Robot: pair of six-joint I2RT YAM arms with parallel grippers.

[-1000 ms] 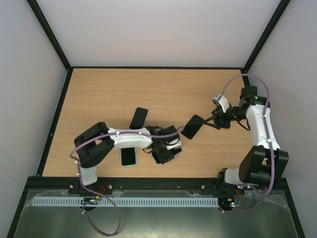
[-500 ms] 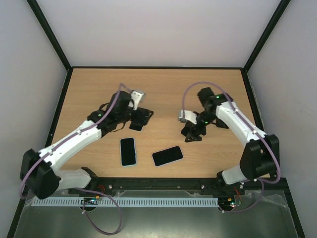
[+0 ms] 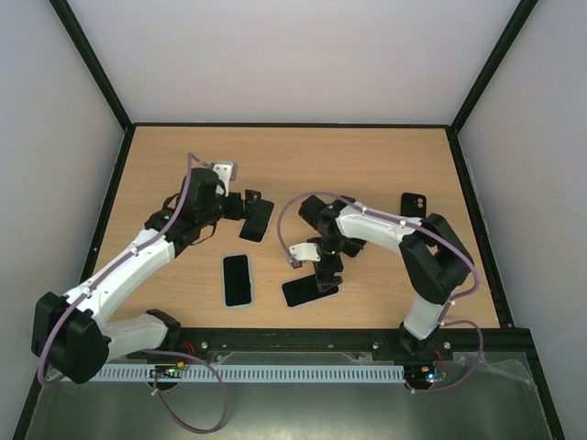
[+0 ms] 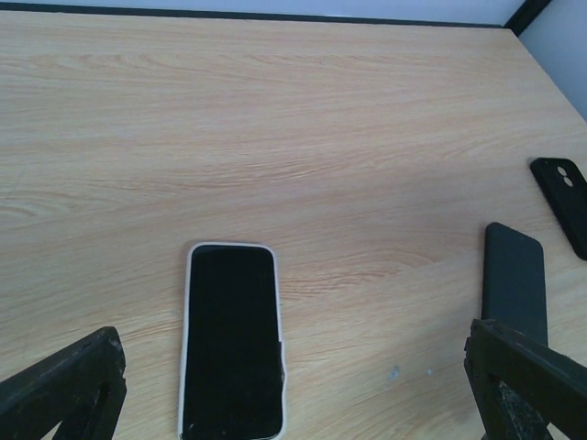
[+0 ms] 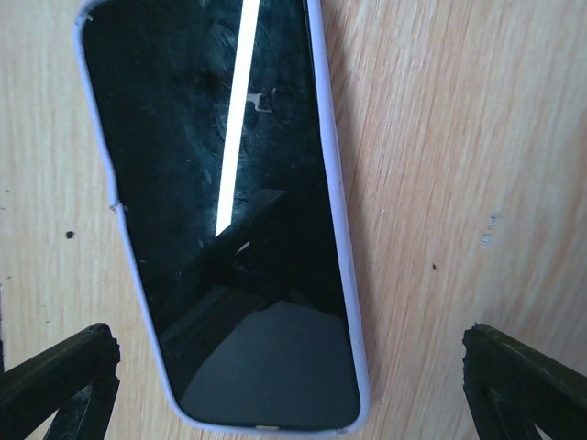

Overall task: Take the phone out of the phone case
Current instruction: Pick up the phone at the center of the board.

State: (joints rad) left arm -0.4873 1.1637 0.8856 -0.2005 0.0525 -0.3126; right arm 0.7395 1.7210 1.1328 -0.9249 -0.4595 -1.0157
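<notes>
Looking down from the top camera, I have my right gripper (image 3: 323, 266) hanging just above the cased phone (image 3: 310, 290), which lies flat, screen up, near the front of the table (image 3: 367, 156). My left gripper (image 3: 249, 203) hangs well above a dark slab (image 3: 258, 221) farther back. A second cased phone (image 3: 238, 280) lies to the left, and an empty black case (image 3: 413, 203) rests well apart on the right.

Through the left wrist camera, my left fingers (image 4: 69, 390) are spread wide with nothing between them. A white-rimmed phone (image 4: 231, 353) lies ahead on the wood.

Through the right wrist camera, my right fingers (image 5: 60, 385) are spread wide on either side of the phone's near end, clear of it and holding nothing. The glass looks slick, stiff and easy to scratch, so I judge the screen a poor place to press. The pale case rim (image 5: 341, 229) looks soft and grippy. I would pinch across the long edges, then have the other gripper peel a corner of the rim. Being thin and flat on the wood, it will be awkward to get under.
</notes>
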